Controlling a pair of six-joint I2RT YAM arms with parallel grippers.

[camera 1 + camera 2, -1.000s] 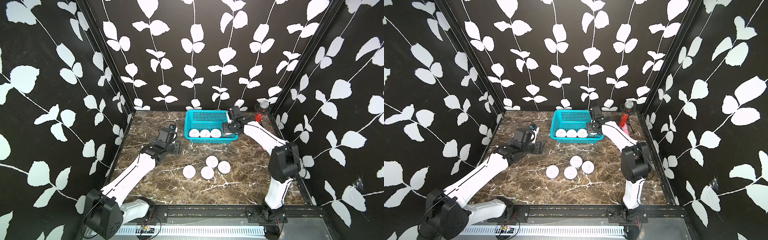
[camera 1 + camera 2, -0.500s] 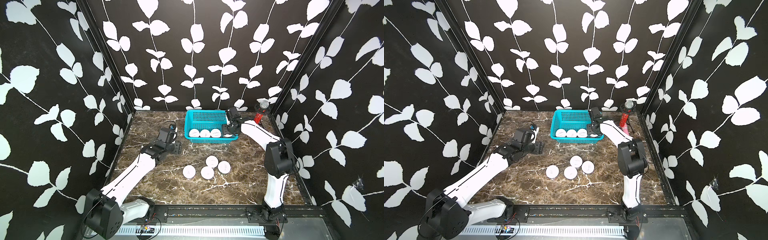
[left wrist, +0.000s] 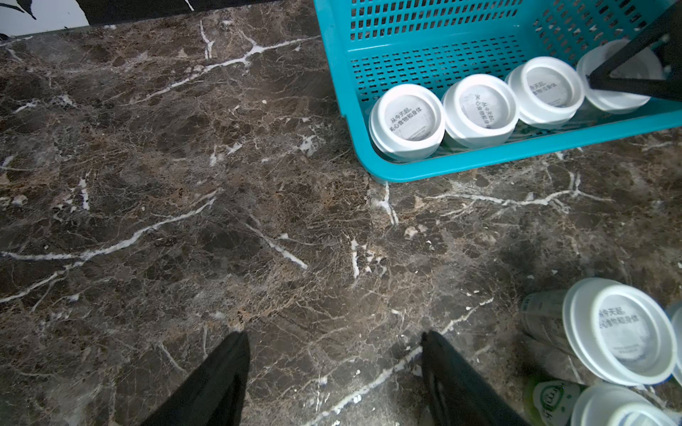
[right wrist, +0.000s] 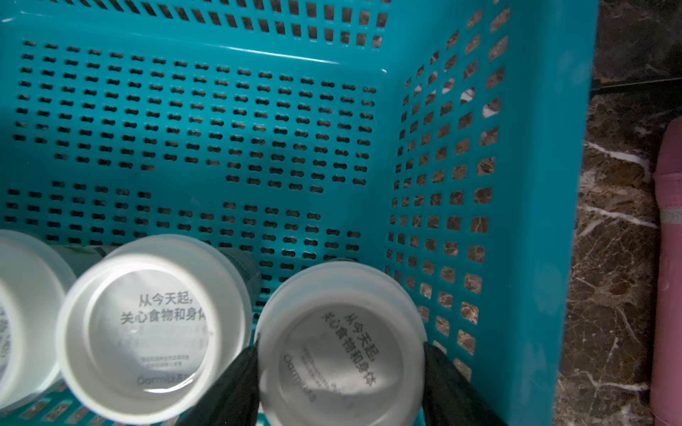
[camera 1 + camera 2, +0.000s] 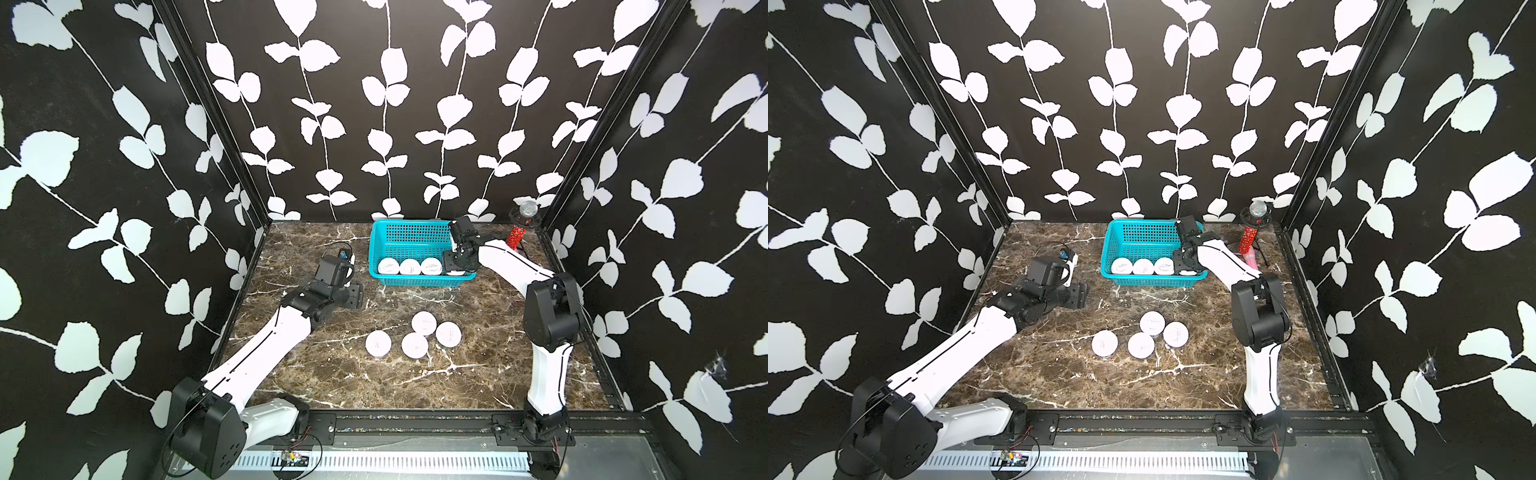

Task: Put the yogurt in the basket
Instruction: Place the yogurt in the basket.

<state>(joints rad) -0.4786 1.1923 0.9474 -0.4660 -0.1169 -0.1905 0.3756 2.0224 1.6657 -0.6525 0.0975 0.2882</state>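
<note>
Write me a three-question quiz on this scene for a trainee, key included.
1. How many yogurt cups stand on the table, outside the basket?
2. True or false: the left claw has a cup between its fingers.
3. The right claw has its fingers on either side of a cup. That cup is: A) on the bare table; B) in the basket, at the end of a row of cups; C) lying on its side outside the basket.
Key: 1. four; 2. false; 3. B.
</note>
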